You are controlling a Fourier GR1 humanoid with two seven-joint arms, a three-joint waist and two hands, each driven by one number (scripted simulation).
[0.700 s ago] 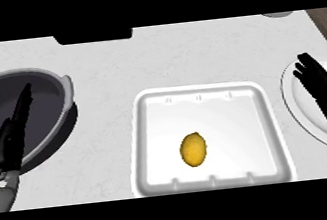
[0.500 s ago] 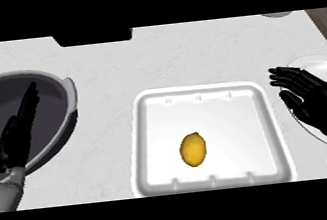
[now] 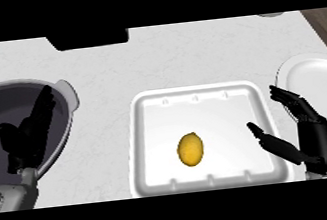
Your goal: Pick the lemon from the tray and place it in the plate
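**Lemon unlifted, right robot hand open at the tray's rim**

The lemon point(image 3: 191, 149) lies alone in the lower middle of the white tray point(image 3: 194, 92), with nothing touching it. The right robot hand point(image 3: 312, 134) hangs over the tray's right rim, fingers spread and thumb apart, holding nothing. Its thumb points in over the tray floor, near the lemon but clear of it. Just beyond that hand sits the white plate point(image 3: 318, 73), at the right edge of the surface point(image 3: 117, 66), and the part in view is bare. The left robot hand point(image 3: 29, 138) rests open, fingers straight, over the grey bowl point(image 3: 67, 94) on the left. By the look of it, no step is done yet: the grasp, the lift, the carry across to the plate and the release are all to come.
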